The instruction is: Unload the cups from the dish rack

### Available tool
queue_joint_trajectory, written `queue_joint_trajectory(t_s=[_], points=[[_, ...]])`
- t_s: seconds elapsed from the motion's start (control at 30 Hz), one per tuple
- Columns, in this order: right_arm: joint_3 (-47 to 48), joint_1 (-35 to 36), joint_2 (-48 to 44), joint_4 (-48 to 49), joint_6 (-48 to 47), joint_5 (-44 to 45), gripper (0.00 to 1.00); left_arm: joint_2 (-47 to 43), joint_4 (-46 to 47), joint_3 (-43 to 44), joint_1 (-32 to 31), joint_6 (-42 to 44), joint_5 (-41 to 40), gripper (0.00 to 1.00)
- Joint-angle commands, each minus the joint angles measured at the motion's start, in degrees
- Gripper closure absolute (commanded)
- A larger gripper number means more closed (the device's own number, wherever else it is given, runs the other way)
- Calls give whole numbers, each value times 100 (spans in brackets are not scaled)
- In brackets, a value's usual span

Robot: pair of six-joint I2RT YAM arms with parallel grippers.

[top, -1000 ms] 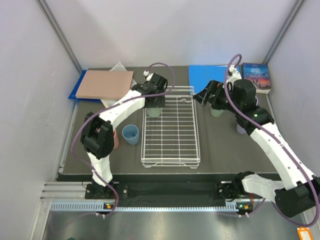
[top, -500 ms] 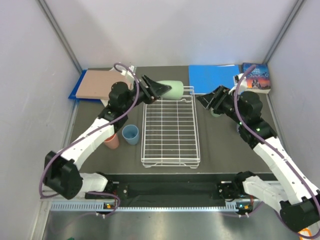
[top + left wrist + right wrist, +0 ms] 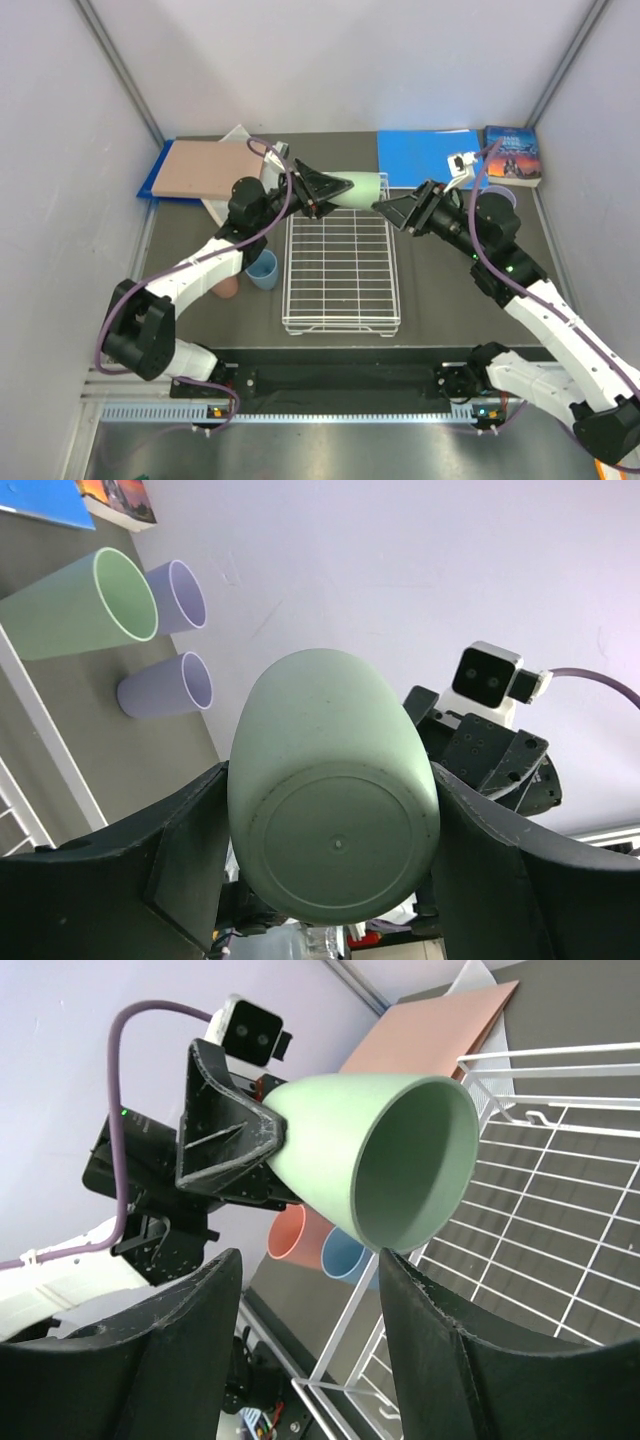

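Dark grey tabletop (image 3: 440,290). White wire dish rack (image 3: 341,328) sits flat at centre. Just left of it stands a blue cup (image 3: 262,268), mouth up, with a pink cup (image 3: 228,285) beside it, half hidden. Right of the rack, upright and close together: green cup (image 3: 70,605), lilac cup (image 3: 170,595), second lilac cup (image 3: 160,688). Far edge: blue folder (image 3: 425,155), book (image 3: 512,153) at the right corner, brown board (image 3: 205,168) at left on a blue sheet (image 3: 148,185).

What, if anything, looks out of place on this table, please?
Only the pale green cup: the left pincer holds it sideways in the air over the far end of the dish rack, mouth towards the right pincer.
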Motion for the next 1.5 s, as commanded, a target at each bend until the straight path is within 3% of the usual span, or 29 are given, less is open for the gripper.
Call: queue_joint_trajectory(t_s=[0.0,0.27,0.37,0.4,0.47,0.5,0.57,0.6,0.7,0.73,0.87,0.93,1.0,1.23,1.47], points=[[171,153,172,457,25,-22,43,-117,630,147,-139,-124,135,100],[365,224,832,712,-36,-190,48,24,665,209,-394,-133,222,100],[461,224,920,397,-124,29,60,42,218,402,-421,173,267,100],[479,224,868,292,-150,126,75,15,-254,480,-429,314,223,99],[514,215,754,-183,-220,486,91,-99,-879,744,-412,900,83,87],[531,215,614,-393,-265,818,100,-195,-1596,841,-403,1113,-170,69],[637,224,342,-956,-387,1110,100,-266,-2163,1166,-403,1711,-479,46],[672,224,253,-1114,-414,1398,100,-292,-2435,1271,-394,1861,-724,27],[961,224,-20,-1878,-564,2092,100,-231,-3420,1684,-359,2170,-1409,15],[1284,224,6,-2220,-572,2270,100,-213,-3884,1764,-359,2222,-1569,14],[2384,224,776,-4475,-442,3087,100,-161,-4537,1940,-359,2135,-2307,15],[2901,232,1121,-5120,-336,3439,100,-143,-4696,1932,-368,2100,-2501,16],[3124,224,1552,-5963,147,3790,100,-108,-4898,1949,-368,2109,-2528,17],[1948,232,1676,-6143,1096,3730,100,-72,-5672,2125,-385,2249,-2721,23],[1384,128,2123,-5731,1142,3669,100,-345,-6120,1993,-394,2381,-3178,23]])
